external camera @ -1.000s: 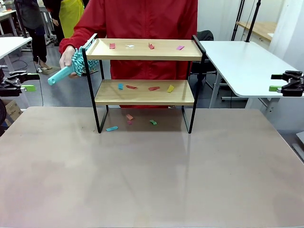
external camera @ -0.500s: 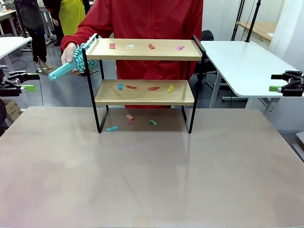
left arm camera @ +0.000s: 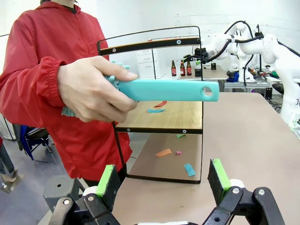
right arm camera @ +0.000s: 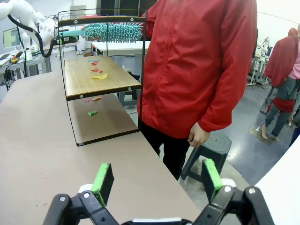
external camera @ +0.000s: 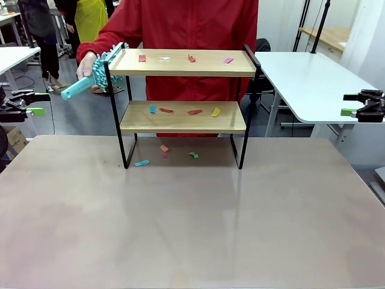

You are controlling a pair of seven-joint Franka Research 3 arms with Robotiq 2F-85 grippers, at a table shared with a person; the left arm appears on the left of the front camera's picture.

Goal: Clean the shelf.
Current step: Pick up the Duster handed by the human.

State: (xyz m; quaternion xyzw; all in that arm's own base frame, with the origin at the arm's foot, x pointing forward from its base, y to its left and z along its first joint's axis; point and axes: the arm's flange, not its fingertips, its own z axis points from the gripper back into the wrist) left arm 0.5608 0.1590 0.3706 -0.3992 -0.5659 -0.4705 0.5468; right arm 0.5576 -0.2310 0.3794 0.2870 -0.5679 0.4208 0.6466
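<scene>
Shelf stands in the upper middle of the front view, on the far part of the table. Small coloured scraps lie on both boards and on the table under it; probably paper, though they are too small to be sure. Behind it a person in red is cut off by the top edge. Their hand holds a teal duster at the upper left, its head partly hidden behind the side rail. Left gripper at the left edge and right gripper at the right edge are half cut off, both with fingers spread, holding nothing.
</scene>
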